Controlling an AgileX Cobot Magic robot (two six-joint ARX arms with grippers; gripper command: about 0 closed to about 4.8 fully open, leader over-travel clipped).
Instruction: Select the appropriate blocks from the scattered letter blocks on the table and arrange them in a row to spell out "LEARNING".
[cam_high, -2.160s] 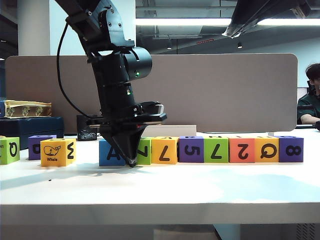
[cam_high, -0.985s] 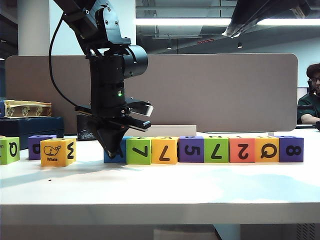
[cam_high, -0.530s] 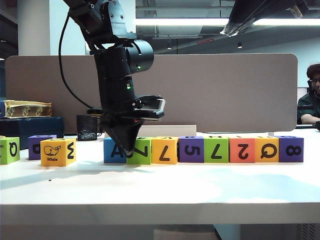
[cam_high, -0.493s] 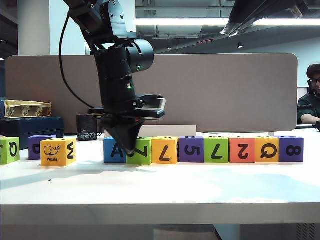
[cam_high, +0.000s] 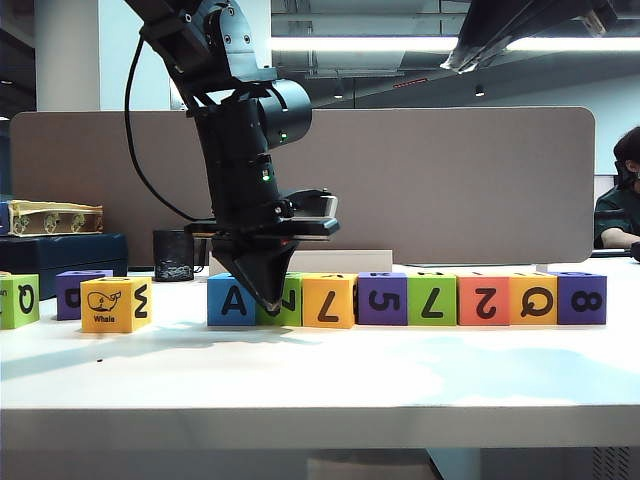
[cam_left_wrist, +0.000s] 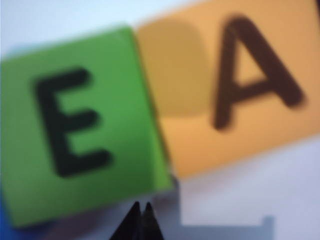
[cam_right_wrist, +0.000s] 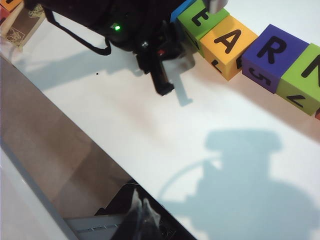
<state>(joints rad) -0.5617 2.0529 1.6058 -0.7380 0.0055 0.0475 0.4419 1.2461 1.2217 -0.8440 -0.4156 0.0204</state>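
Note:
A row of letter blocks stands on the white table (cam_high: 400, 380): blue "A" (cam_high: 232, 300), a green one (cam_high: 290, 300), yellow-orange (cam_high: 328, 300), purple (cam_high: 383, 298), green (cam_high: 432, 298), coral (cam_high: 484, 298), yellow-orange (cam_high: 535, 298) and purple (cam_high: 582, 298). My left gripper (cam_high: 268, 305) is shut and points down with its tip low in front of the green block. Its wrist view shows the gripper (cam_left_wrist: 140, 207) just short of the green "E" top (cam_left_wrist: 75, 125), beside the yellow-orange "A" top (cam_left_wrist: 235, 85). My right gripper (cam_right_wrist: 141, 205) is shut, empty, over the table's edge, away from the "E" (cam_right_wrist: 202, 17), "A" (cam_right_wrist: 230, 42), "R" (cam_right_wrist: 275, 52) row.
Three loose blocks sit at the left: green (cam_high: 18, 300), purple (cam_high: 75, 290) and yellow-orange with a whale (cam_high: 115, 303). A black mug (cam_high: 173, 255) stands behind them. A grey-brown partition (cam_high: 450, 180) closes the back. A dark box (cam_high: 60, 255) lies far left.
The left gripper has swung right, from in front of the blue "A" to in front of the green block. The green block now sits further back, more in line with the row.

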